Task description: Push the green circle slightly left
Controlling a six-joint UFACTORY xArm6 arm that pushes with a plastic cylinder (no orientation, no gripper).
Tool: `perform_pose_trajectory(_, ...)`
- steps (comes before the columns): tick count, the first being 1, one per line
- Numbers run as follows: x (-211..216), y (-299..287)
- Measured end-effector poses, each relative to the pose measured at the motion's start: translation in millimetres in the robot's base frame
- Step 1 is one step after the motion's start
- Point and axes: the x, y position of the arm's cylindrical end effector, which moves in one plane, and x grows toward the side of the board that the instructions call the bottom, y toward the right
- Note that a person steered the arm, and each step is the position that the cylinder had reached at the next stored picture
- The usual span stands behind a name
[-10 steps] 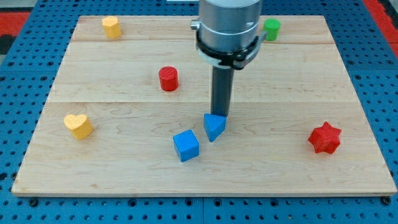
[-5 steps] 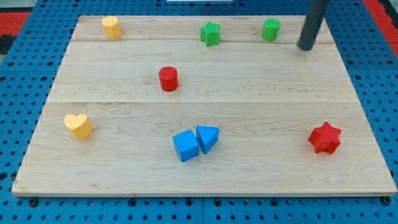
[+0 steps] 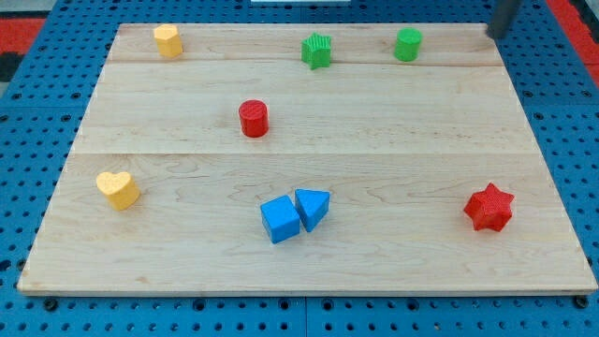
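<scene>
The green circle [image 3: 407, 44] stands near the view's top, right of centre, on the wooden board [image 3: 421, 140]. My tip [image 3: 495, 35] shows at the view's top right corner, right of the green circle and well apart from it, just off the board's top right corner. A green star-like block [image 3: 317, 50] stands to the left of the green circle.
A red circle [image 3: 253, 118] sits left of centre. A blue cube [image 3: 280, 219] and a blue triangle [image 3: 313, 207] touch near the bottom centre. A red star [image 3: 489, 208] is at the right, a yellow heart [image 3: 118, 188] at the left, a yellow block [image 3: 168, 40] at the top left.
My rod left the blue triangle, which shifted left against the blue cube, and swung to the top right. It has since moved further right and up, towards the corner.
</scene>
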Motion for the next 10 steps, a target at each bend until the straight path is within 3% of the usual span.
perform_pose_trajectory(2, 41.8, -66.8)
perform_pose_trajectory(5, 28.3, -63.1)
perform_pose_trajectory(6, 29.9, -93.4)
perform_pose_trajectory(7, 75.4, -103.7)
perform_pose_trajectory(10, 268.3, -397.2)
